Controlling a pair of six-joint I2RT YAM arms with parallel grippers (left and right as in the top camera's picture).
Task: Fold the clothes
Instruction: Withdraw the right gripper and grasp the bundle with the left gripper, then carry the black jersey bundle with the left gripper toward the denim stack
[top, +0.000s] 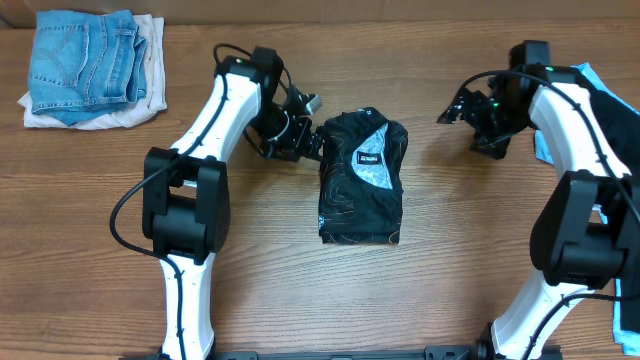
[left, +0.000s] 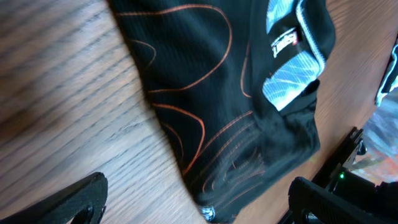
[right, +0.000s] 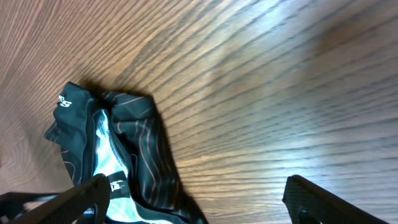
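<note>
- The folded black jersey (top: 362, 180) lies as a compact bundle in the middle of the table (top: 450, 260), with a light-blue panel showing on top. The upper layer looks loosely laid, so a nudge could let it spring open.
- The left claw (top: 312, 140) stands wide open at the jersey's upper left edge, gripping nothing. I cannot tell whether a finger touches the cloth. If one snags the fabric as the arm pulls away, it would likely drag the bundle askew or undo the fold.
- The right claw (top: 455, 110) is also spread wide and empty, over bare wood well to the right of the jersey. It poses little threat to the fold from there.
- Farther right of the jersey, a black-and-light-blue garment (top: 588, 75) lies partly behind the right arm. A careless swing could catch it or push it off the table.
- A stack of jeans (top: 85, 60) sits far to the jersey's left, well out of harm.
</note>
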